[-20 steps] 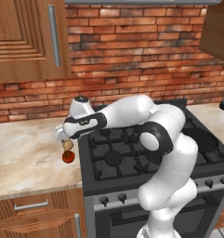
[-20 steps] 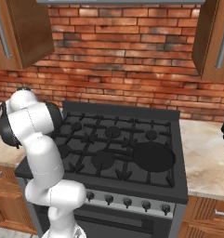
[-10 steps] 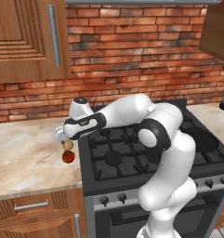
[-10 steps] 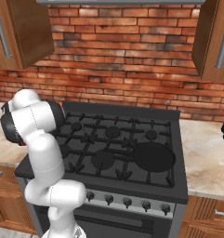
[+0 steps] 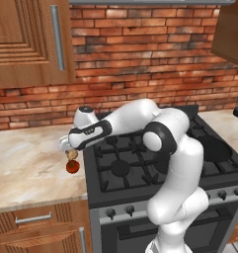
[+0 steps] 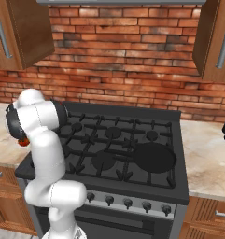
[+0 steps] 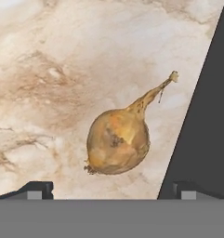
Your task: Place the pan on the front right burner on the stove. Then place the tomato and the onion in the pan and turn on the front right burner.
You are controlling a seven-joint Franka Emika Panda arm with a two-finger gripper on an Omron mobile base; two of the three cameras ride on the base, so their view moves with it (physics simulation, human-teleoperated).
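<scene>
Onion between spread fingers

Fingertips [image 7: 36, 189] stand wide apart at the hand view's bottom corners, touching nothing. The onion [image 7: 119, 139] lies on the marble counter [image 7: 48, 69] between and just ahead of them, stalk toward the stove [image 7: 204, 121]. The tomato [image 5: 73, 167] sits just beside it; the pan [image 6: 154, 158] rests on the front right burner.
</scene>
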